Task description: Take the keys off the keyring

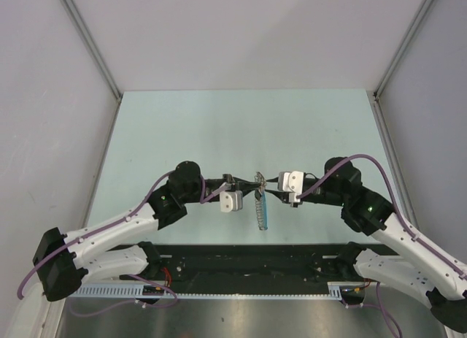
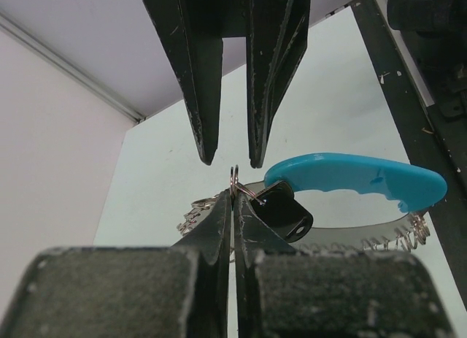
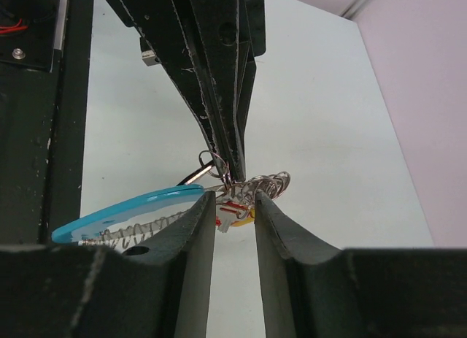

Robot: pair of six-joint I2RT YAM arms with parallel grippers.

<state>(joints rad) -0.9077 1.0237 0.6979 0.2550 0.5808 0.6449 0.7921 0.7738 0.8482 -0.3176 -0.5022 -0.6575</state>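
Left gripper (image 2: 233,201): clamped on keyring (image 2: 235,179). Right gripper (image 3: 235,203): jaws narrowly apart at ring, holding nothing. Keys (image 1: 259,182): hanging mid-air between grippers; likely light, stiff, slippery; pinch one flat across blade. Strap (image 2: 350,179): dangles beside.

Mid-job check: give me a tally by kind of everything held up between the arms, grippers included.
Gripper: 2 (left gripper, right gripper)
Blue strap: 1
Keyring: 1
Black-headed key: 1
Wire coil: 1
Total: 6 that can be told apart
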